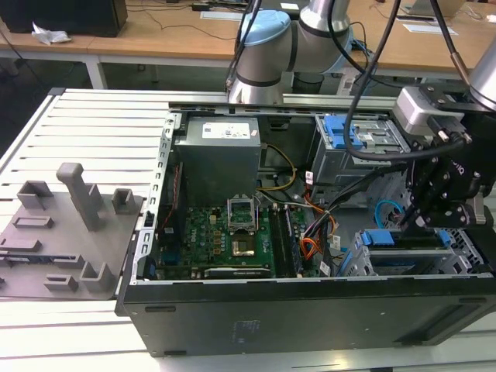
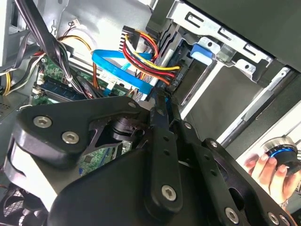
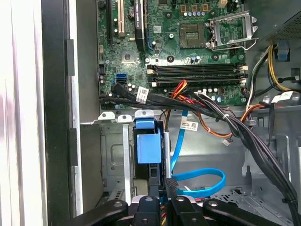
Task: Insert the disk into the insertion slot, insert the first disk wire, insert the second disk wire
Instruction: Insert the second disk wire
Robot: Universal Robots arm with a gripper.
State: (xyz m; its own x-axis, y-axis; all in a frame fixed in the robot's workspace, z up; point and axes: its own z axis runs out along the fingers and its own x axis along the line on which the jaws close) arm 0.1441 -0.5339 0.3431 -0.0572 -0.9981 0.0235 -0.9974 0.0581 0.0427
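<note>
The disk (image 1: 385, 237), in its blue carrier (image 3: 148, 143), sits inside the insertion slot (image 1: 364, 267), a silver metal cage in the case's corner on the exterior view's right. The first disk wire (image 2: 146, 56), a red, yellow and black bundle, ends in a dark connector at the disk's edge. The second disk wire (image 3: 200, 181), thin and light blue, loops beside the cage and ends at my fingertips. My gripper (image 2: 162, 101) hangs just over the disk's end (image 1: 422, 221), fingers drawn together on that cable's dark connector (image 3: 170, 182).
The open computer case holds a motherboard (image 1: 225, 232), a power supply (image 1: 217, 155) and a taller cage with a blue bracket (image 1: 341, 132). Black cable bundles (image 3: 235, 127) cross near the disk. A grey fixture plate (image 1: 62, 232) lies on the exterior view's left. A hand (image 2: 265, 169) shows outside the case.
</note>
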